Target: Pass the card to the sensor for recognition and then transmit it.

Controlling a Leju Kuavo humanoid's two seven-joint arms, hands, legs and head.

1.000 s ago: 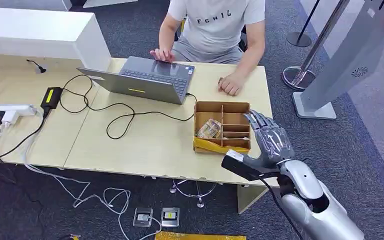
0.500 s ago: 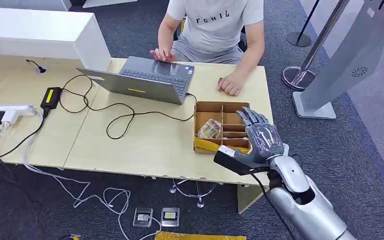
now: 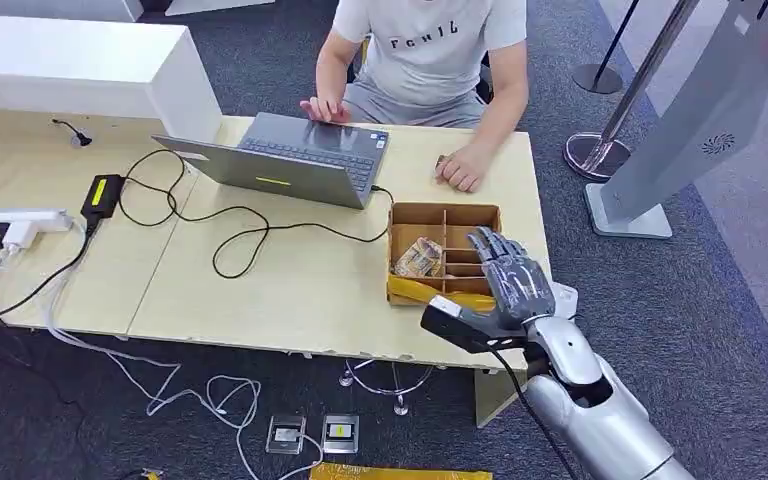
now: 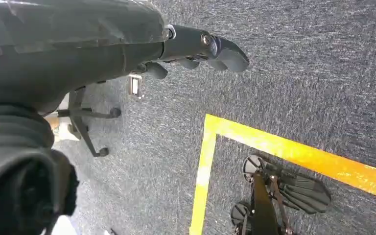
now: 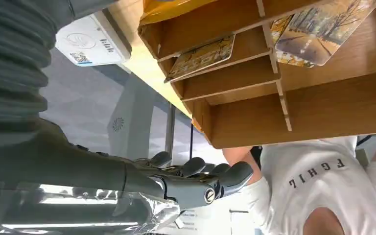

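On the desk point(image 3: 290, 290), near its right edge, the cards point(image 3: 418, 258) lie in the divided cardboard box point(image 3: 444, 214). The right hand point(image 3: 508, 285) hovers over the box's right compartments, fingers spread, holding nothing. Reaching down, it could strike a divider or shove the box toward the white sensor point(image 3: 563, 297) beside it.

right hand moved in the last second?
Yes. The right hand has shifted left and slightly down, now over the right side of the divided wooden box, which has stayed put.

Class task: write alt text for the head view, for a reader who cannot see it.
The robot's open right hand hovers over a compartmented cardboard box holding cards, at a wooden table's right end. A seated person opposite uses a laptop.
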